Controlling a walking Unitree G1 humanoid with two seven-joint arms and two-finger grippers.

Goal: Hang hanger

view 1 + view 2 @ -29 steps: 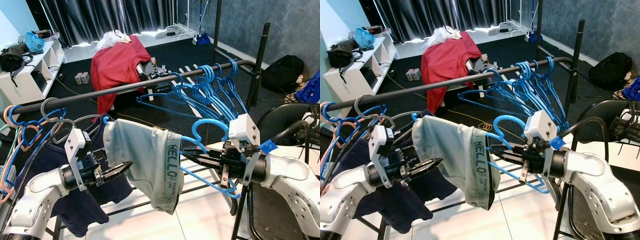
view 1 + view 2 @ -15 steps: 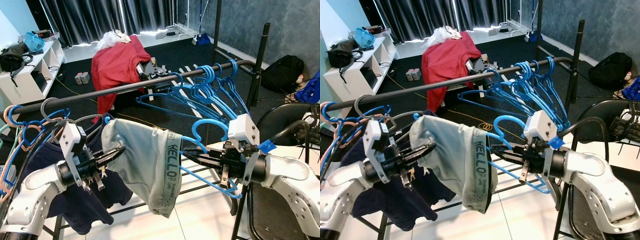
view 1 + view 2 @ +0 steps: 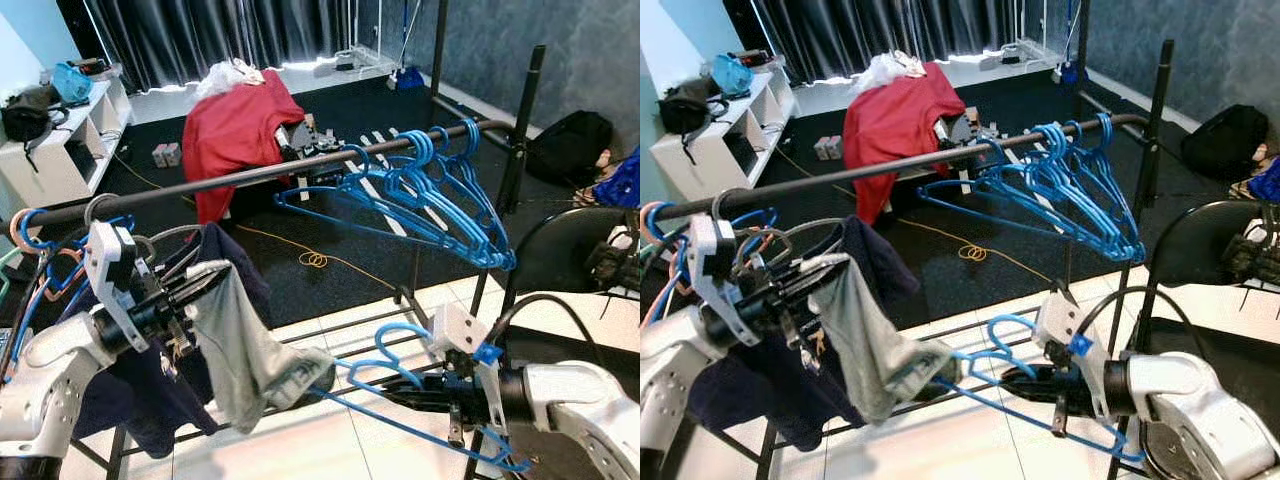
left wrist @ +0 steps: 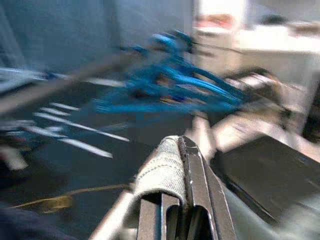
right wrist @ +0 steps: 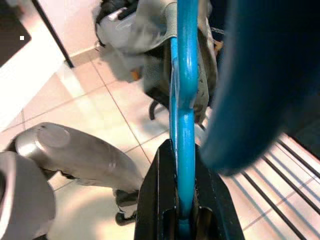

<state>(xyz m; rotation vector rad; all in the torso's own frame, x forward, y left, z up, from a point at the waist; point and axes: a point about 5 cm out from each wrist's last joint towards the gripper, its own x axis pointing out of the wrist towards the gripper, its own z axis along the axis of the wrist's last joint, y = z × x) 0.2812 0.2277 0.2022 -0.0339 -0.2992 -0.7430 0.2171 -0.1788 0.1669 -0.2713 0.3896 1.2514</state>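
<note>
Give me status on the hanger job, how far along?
Done: several blue hangers hang on the rail. In hand: right gripper is shut on a blue hanger held low, below the rail; left gripper pinches the grey garment draped on it. Left: lifting its hook onto the rail.

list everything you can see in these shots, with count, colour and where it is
rail: one, dark, across the middle
empty hangers: a bunch, blue, at the rail's right end
other hangers: several, blue, pink and grey, at the rail's left end
held hanger: one, blue, low between the arms
garment: one, grey-green, draped off the held hanger's left end
navy garment: one, hanging at left
red cloth: one, heaped behind the rail
shelf: one, white, far left
bag: one, black, on the floor far right
left end effector: shut on the garment
right end effector: shut on the held hanger
</note>
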